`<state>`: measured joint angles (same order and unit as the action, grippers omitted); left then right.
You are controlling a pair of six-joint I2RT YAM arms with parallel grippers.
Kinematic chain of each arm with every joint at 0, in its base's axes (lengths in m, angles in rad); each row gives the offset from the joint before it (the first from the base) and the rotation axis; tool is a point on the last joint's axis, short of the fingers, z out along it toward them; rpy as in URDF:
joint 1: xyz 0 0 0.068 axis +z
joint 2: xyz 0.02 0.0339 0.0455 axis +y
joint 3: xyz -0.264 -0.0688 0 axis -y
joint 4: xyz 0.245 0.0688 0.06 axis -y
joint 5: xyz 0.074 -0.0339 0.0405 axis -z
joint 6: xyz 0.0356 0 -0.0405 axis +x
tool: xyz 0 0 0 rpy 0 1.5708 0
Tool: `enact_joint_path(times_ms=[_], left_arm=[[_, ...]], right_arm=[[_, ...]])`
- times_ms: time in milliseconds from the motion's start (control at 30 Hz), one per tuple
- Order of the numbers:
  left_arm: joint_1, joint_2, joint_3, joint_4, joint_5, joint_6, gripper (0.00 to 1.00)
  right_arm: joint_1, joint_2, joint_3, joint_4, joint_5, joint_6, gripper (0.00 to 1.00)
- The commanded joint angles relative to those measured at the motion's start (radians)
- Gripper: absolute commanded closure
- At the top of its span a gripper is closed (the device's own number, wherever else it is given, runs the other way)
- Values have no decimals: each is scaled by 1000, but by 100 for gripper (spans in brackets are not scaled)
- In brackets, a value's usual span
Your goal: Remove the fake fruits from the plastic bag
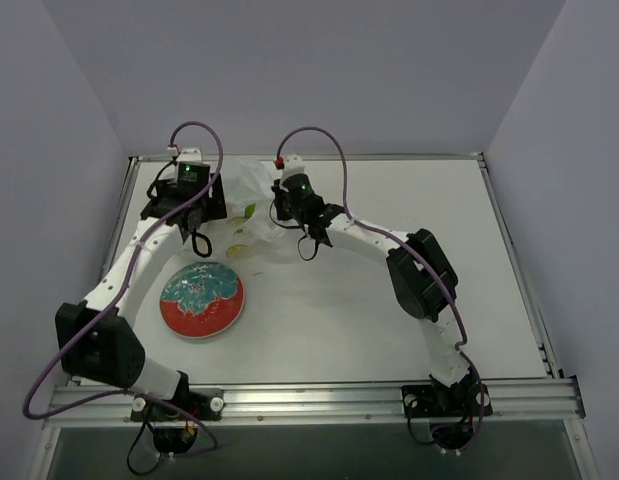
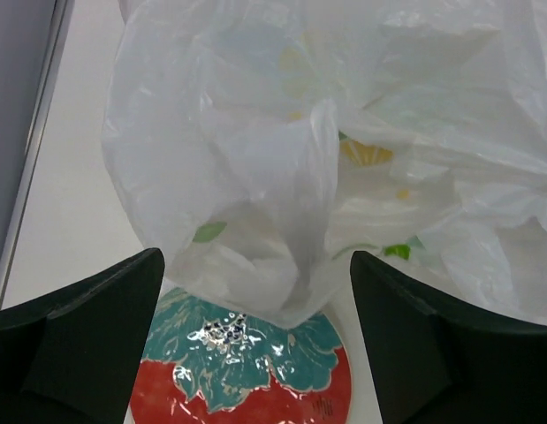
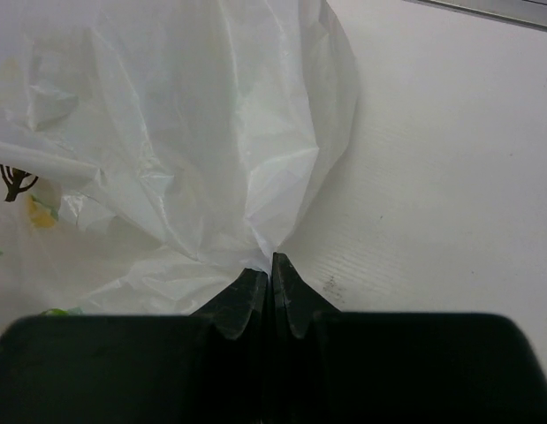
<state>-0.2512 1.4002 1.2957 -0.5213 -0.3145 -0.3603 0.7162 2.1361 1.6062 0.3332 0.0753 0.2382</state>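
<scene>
The plastic bag (image 1: 249, 185) hangs crumpled and lifted between my two grippers at the back of the table. My right gripper (image 3: 271, 261) is shut on a pinched fold of the bag (image 3: 211, 132). My left gripper (image 2: 255, 261) stands open with its fingers (image 2: 96, 327) on either side of the bag's (image 2: 255, 159) hanging lower end, not touching it. Prints show on the plastic: a yellow-orange one (image 2: 366, 153), green bits (image 2: 397, 251) and a green leaf (image 2: 208, 231). From above, a green patch (image 1: 249, 210) and a yellowish one (image 1: 237, 248) show on the bag.
A red-rimmed teal patterned plate (image 1: 202, 298) lies on the white table in front of the bag, just below my left gripper; its teal middle (image 2: 255, 353) shows between the left fingers. Grey walls stand round the table, and a metal rail (image 1: 309, 400) runs along the near edge.
</scene>
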Motion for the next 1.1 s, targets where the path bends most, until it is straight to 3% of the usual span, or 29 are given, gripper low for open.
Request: enact_joint_path(times_ms=[0, 100, 167, 233, 533, 800, 1067], left_arm=[[42, 120, 95, -11, -25, 75, 15], [87, 201, 166, -42, -12, 90, 19], [102, 220, 195, -51, -2, 99, 51], [115, 204, 217, -54, 12, 106, 97], [119, 13, 313, -66, 121, 75, 98], [196, 46, 376, -59, 213, 57, 98], [217, 143, 312, 55, 216, 72, 98]], right_arm=[[8, -91, -2, 24, -3, -2, 100], [8, -107, -5, 15, -5, -4, 100], [12, -126, -11, 4, -6, -8, 100], [15, -146, -28, -2, -3, -19, 100], [63, -341, -112, -20, 24, -22, 100], [75, -413, -129, -59, 49, -13, 100], [39, -305, -118, -59, 49, 7, 99]])
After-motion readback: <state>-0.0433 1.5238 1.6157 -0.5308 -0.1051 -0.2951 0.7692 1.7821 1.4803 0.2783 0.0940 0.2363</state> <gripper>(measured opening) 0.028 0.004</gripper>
